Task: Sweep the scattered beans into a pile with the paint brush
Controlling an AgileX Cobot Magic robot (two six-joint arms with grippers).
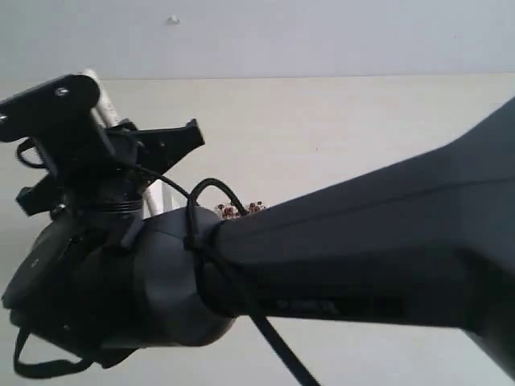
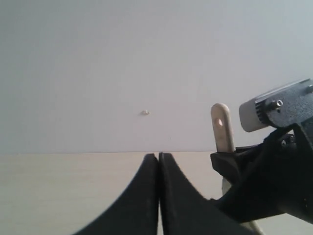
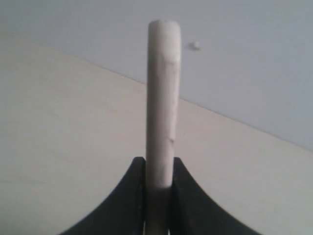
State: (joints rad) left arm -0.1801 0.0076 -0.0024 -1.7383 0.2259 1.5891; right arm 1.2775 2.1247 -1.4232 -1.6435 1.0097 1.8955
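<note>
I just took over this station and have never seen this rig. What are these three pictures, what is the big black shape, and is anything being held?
It is a two-armed robot. The exterior view is mostly blocked by a black arm; behind it a few beans show on the pale table. The other two pictures come from cameras on the wrists. The right gripper is clamped on the paint brush, seen edge-on by its wooden handle. The left gripper is shut and holds nothing; its camera also sees the handle's end with its hole. The bristles are out of sight.

A bare test bench: plain pale tabletop (image 1: 346, 121) against a blank wall (image 1: 322, 36).
</note>
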